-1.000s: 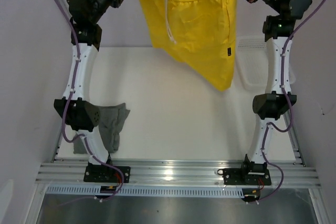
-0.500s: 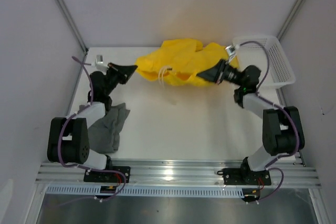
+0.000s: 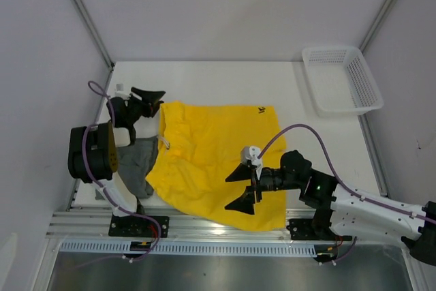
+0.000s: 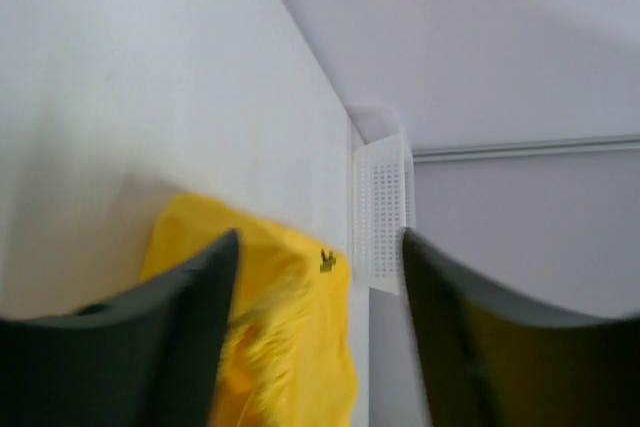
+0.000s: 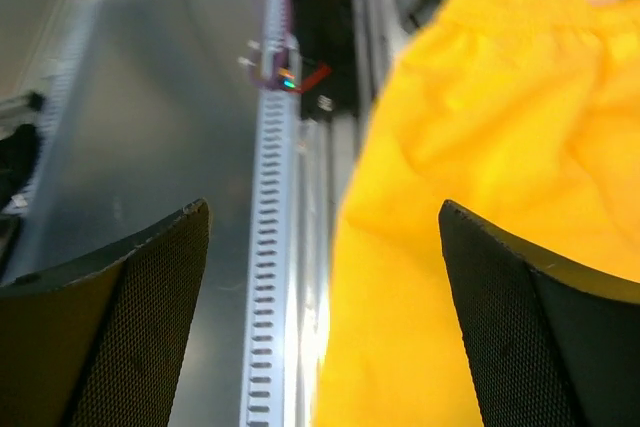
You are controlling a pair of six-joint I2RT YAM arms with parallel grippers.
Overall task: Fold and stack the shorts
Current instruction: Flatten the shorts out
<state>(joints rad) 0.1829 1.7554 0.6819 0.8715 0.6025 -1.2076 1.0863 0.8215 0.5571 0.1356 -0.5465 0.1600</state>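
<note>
The yellow shorts [image 3: 211, 161] lie spread flat on the table, waistband to the left, their near hem reaching over the front rail. The dark grey shorts [image 3: 136, 168] lie crumpled at the left, partly under the yellow pair. My left gripper [image 3: 158, 99] is open at the yellow waistband's far corner; in its wrist view the yellow cloth [image 4: 285, 327] lies between and below the fingers [image 4: 170, 347], not pinched. My right gripper [image 3: 227, 195] hovers wide open over the near part of the yellow shorts [image 5: 490, 167], holding nothing.
A white mesh basket [image 3: 347, 97] stands at the far right corner, also seen past the left fingers as the basket [image 4: 385, 212]. The aluminium rail [image 3: 225, 219] runs along the near edge, with the slotted rail [image 5: 268, 277] below my right gripper. Grey walls close in on three sides.
The yellow shorts, held high between both grippers a second ago, came down bunched and now lie flat. Both grippers have let go and opened; the right arm swung toward the near edge.
</note>
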